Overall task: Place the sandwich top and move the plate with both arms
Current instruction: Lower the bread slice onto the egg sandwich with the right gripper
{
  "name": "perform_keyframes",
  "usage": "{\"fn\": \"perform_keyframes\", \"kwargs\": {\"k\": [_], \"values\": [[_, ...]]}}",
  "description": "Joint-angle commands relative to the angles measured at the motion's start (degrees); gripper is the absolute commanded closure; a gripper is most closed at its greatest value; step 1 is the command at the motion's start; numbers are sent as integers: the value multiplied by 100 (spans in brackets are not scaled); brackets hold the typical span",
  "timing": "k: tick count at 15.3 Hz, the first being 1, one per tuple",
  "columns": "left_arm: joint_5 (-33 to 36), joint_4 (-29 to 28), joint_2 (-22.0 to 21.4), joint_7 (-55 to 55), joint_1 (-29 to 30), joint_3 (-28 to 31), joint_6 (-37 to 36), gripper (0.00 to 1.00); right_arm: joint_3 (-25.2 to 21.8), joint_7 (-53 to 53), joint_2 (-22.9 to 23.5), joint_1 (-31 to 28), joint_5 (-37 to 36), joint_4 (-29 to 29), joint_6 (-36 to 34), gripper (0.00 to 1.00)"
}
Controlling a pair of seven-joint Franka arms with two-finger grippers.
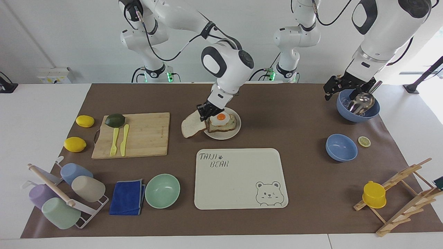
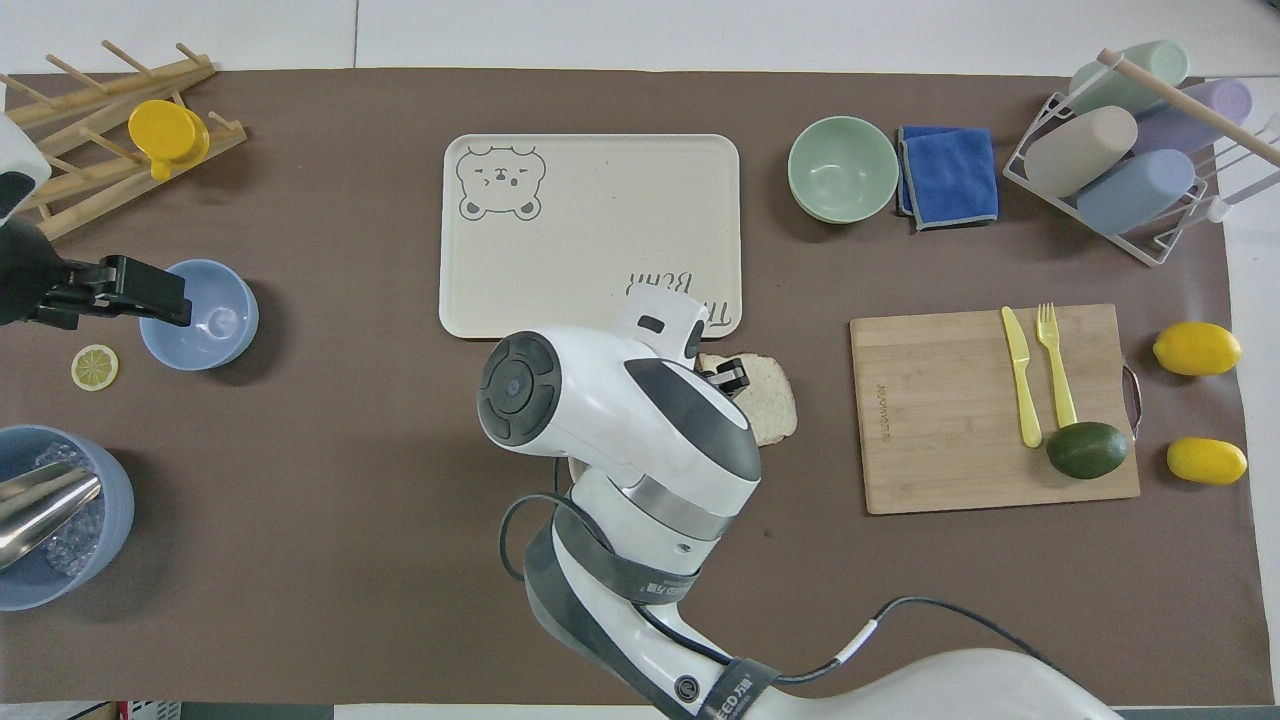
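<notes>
My right gripper (image 1: pixel 205 116) is shut on one edge of the sandwich top (image 1: pixel 192 128), a pale brown bread slice that hangs tilted in the air. It is over the table beside the plate's (image 1: pixel 225 136) rim, toward the cutting board. The beige plate holds a toast with a fried egg (image 1: pixel 222 121). In the overhead view the right gripper (image 2: pixel 725 375) and the bread (image 2: pixel 772 405) show, and the arm hides the plate. My left gripper (image 1: pixel 341 87) waits over the small empty blue bowl; it also shows in the overhead view (image 2: pixel 130 292).
The wooden cutting board (image 1: pixel 142 136) carries a yellow fork, a knife and an avocado. The cream bear tray (image 1: pixel 238 178) lies farther from the robots than the plate. A mint bowl (image 1: pixel 162 190), blue cloth, cup rack, lemons, a second blue bowl (image 1: pixel 341 147) and a wooden rack stand around.
</notes>
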Motion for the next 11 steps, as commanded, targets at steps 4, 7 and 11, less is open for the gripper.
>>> {"fn": "perform_keyframes", "kwargs": {"k": [4, 7, 11], "values": [[85, -109, -114, 6, -49, 52, 13, 0, 149, 476, 46, 6, 363, -256, 219, 100], [85, -109, -114, 6, -40, 52, 13, 0, 220, 512, 38, 137, 346, -221, 175, 100], [85, -127, -140, -2, -31, 52, 4, 0, 220, 512, 73, 156, 319, -80, 262, 100]]}}
